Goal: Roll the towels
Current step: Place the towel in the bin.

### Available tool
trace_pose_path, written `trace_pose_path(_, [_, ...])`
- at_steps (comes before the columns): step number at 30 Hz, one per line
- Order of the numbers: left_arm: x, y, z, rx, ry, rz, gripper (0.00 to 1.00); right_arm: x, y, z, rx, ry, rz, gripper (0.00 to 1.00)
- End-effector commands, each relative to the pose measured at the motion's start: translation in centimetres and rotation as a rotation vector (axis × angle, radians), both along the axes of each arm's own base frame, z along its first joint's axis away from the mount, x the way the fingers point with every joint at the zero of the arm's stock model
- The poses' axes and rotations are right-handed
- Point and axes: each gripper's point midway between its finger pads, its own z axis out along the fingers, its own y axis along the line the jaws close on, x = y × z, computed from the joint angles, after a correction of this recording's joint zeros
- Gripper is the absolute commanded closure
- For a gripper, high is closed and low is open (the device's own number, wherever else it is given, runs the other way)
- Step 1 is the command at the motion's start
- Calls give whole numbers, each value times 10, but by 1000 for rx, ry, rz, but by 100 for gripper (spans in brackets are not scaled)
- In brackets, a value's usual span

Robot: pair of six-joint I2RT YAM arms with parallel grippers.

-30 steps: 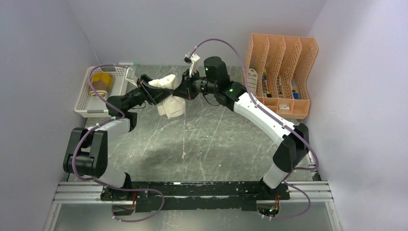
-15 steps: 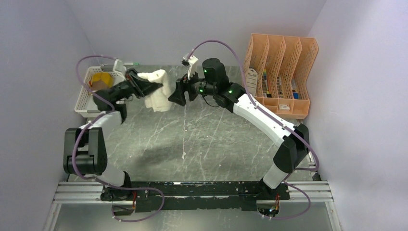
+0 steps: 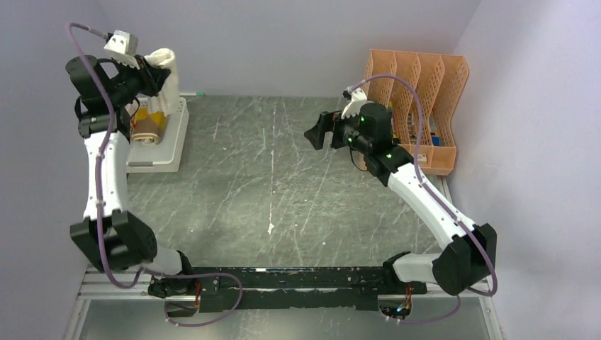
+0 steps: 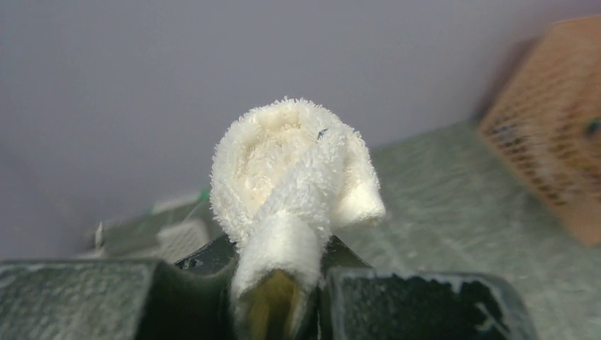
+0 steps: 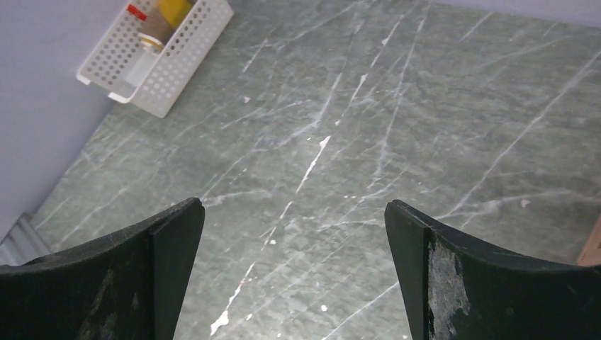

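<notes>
I see one gray table (image 3: 283, 184). One orange rack (image 3: 414, 106) with four slots stands at its far right. One white basket (image 3: 169, 145) sits far left. There are two towels. The yellow-brown towel (image 3: 149, 119) lies in the basket. The rolled white towel (image 4: 294, 170) is pinched in my left hand (image 4: 278, 297), up above the basket. My right hand (image 5: 294, 207) is wide open and holds nothing.

top: overhead | left wrist: close, faces wall (image 4: 177, 49) | right wrist: downward; basket (image 5: 177, 67) shared with top
</notes>
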Motion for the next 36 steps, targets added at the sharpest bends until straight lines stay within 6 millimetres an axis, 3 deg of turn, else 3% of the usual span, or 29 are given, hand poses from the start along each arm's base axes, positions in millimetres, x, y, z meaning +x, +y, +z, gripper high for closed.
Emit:
trace_pose_path(1, [32, 79, -118, 116, 389, 277, 93, -13, 1, 5, 66, -6, -20, 0])
trace_pose_path(9, [93, 125, -211, 122, 620, 299, 93, -33, -17, -12, -9, 3, -39, 0])
trace_pose_path(12, [110, 126, -244, 93, 697, 249, 93, -37, -20, -10, -23, -6, -39, 0])
trace_pose_path(15, [122, 122, -275, 47, 752, 206, 93, -43, -21, -21, -26, 15, -33, 0])
trace_pose_path(22, [125, 118, -331, 86, 861, 230, 93, -44, -20, -24, -23, 21, -26, 0])
trace_pose_path(29, [136, 114, -357, 146, 876, 233, 93, -42, -16, -28, -22, 37, -15, 0])
trace_pose_path(36, [163, 132, -333, 165, 775, 324, 83, -40, -13, -32, -30, 56, -10, 0])
